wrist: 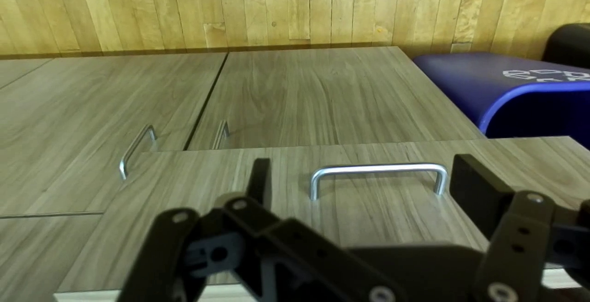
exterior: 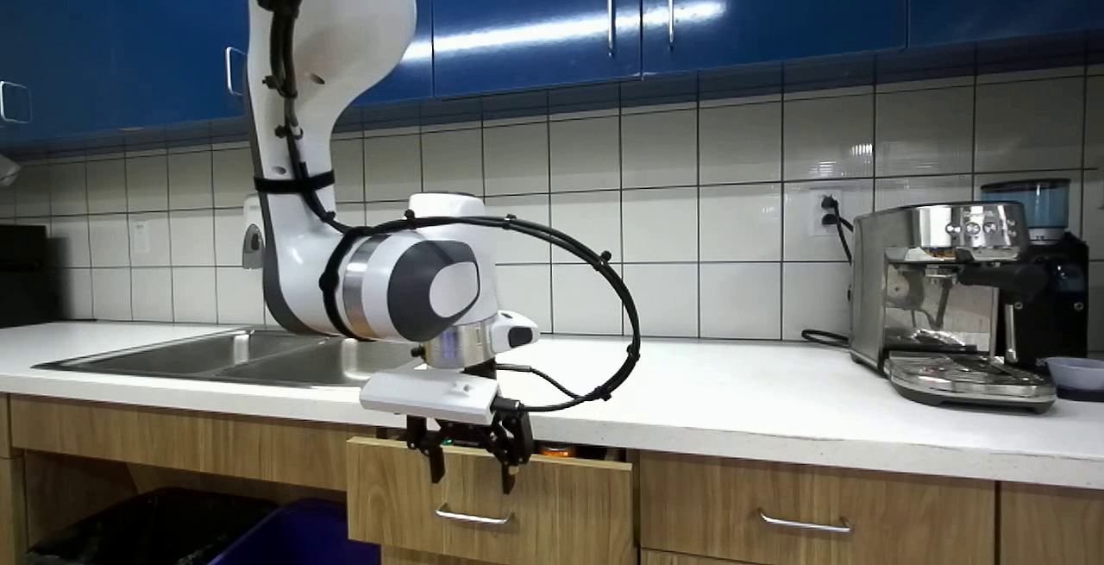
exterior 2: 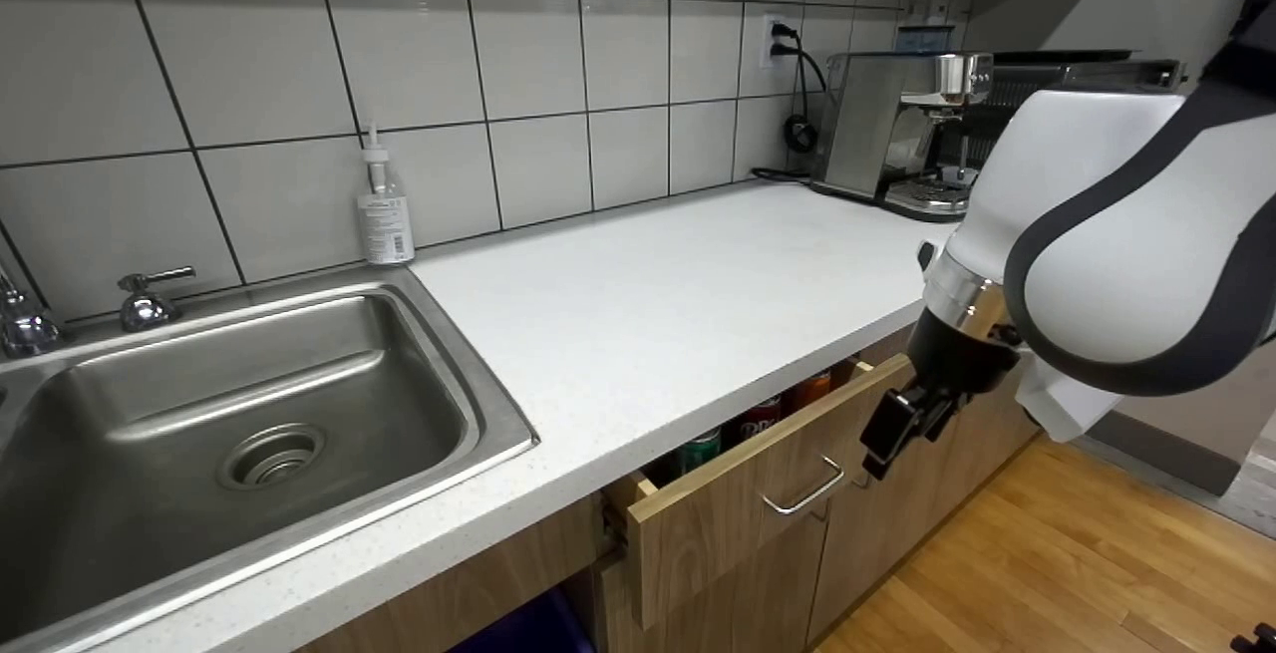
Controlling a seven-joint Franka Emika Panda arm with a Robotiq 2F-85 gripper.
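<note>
Gripper (exterior: 472,474): black, two-fingered, placed at lower middle in an exterior view. Fingers spread wide; nothing is clasped.

Drawer (exterior: 578,505): wood-grained, placed at bottom centre of that same frame, standing partly out from beneath the white countertop (exterior: 707,392). Its front panel is overlapped by the fingertips there; whether it is touched cannot be told.

Bar handle (wrist: 378,169): bright metal, fixed to the drawer's front; found right of centre in the wrist view, just beyond the fingertips and not gripped.

Drawer contents: green can (exterior 2: 701,449), Dr Pepper can (exterior 2: 761,419), orange can (exterior 2: 810,391); ranged below and right of centre in an exterior view, partly hidden by the counter's edge.

Hazards, as judged:
– Poor purchase. The handle's length is laid from finger to finger and set nearer the finger at the right of the wrist frame; were the descent left uncorrected, one end could be struck or the bar missed.
– Unwanted sliding. Were the panel pressed by a fingertip, the drawer could be shoved inward and the cans jostled or toppled.
– Snagging. The black cable loop (exterior: 636,336) is bowed out over the countertop; by a low sideways sweep it could be caught on the edge.
</note>
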